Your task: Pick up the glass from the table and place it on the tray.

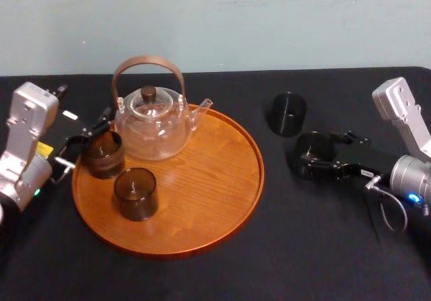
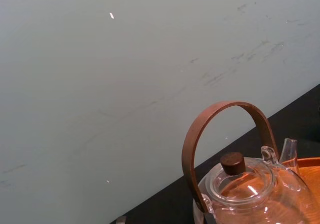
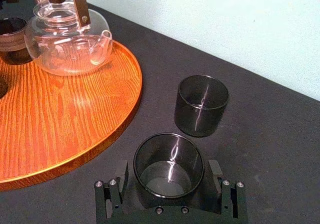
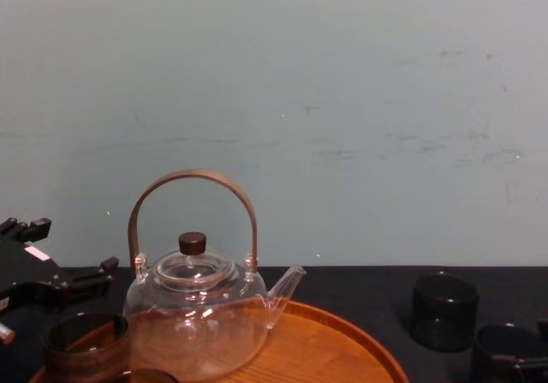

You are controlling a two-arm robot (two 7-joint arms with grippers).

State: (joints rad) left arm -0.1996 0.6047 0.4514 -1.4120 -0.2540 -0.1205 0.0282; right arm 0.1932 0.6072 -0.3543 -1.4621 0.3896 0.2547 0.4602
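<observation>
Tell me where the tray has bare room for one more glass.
The tray's right half is bare, from the teapot's spout round to the front rim. The left is crowded: one glass at the rim by the left gripper, another before it. The right gripper is at a glass right of the tray.

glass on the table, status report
Right gripper around near glass on table. Left gripper at rim glass on tray. Far glass stands just behind, apart.

Glossy grained wooden tray (image 1: 209,180), matte black table (image 1: 323,247), clear glass teapot (image 1: 151,129)
</observation>
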